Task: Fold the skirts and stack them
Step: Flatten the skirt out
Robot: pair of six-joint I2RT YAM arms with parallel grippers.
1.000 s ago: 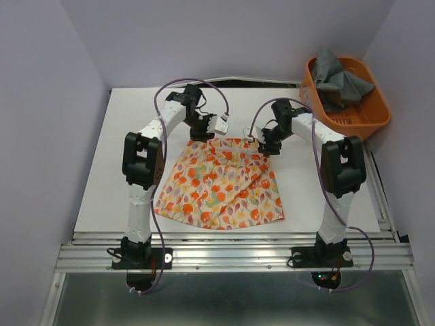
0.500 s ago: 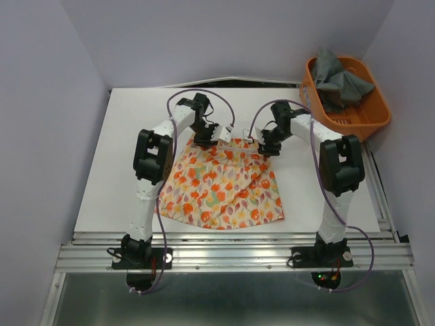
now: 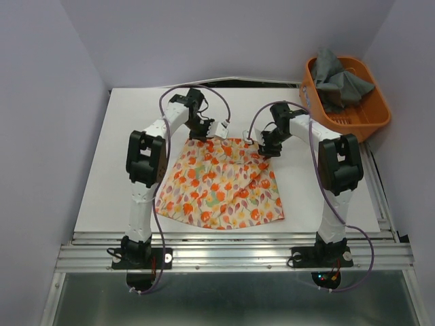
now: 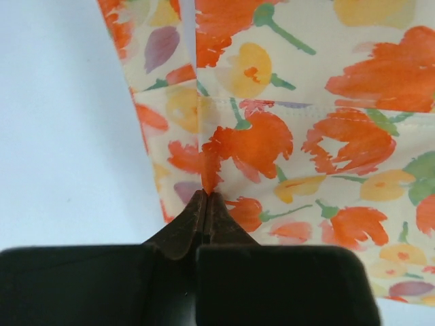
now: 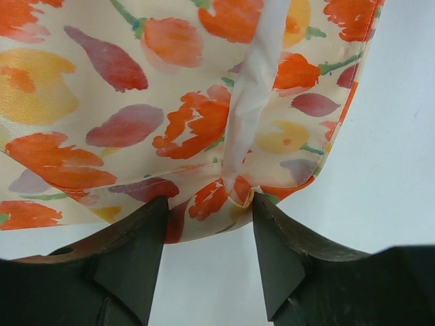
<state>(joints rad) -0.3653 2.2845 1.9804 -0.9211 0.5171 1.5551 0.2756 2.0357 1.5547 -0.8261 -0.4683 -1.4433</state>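
Two claws work the printed skirt (image 3: pixel 221 183), flat on the bench (image 3: pixel 122 136). Left claw (image 4: pixel 206 197) is pinched shut on its far-left corner; right claw (image 5: pixel 209 204) gapes around the far-right corner and should close before lifting. Grey skirt (image 3: pixel 336 78) sits in the far-right basket (image 3: pixel 378 119).

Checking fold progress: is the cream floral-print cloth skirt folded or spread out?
Spread out. The cream floral-print cloth skirt lies flat on the white table, its full fan-shaped outline showing from above.
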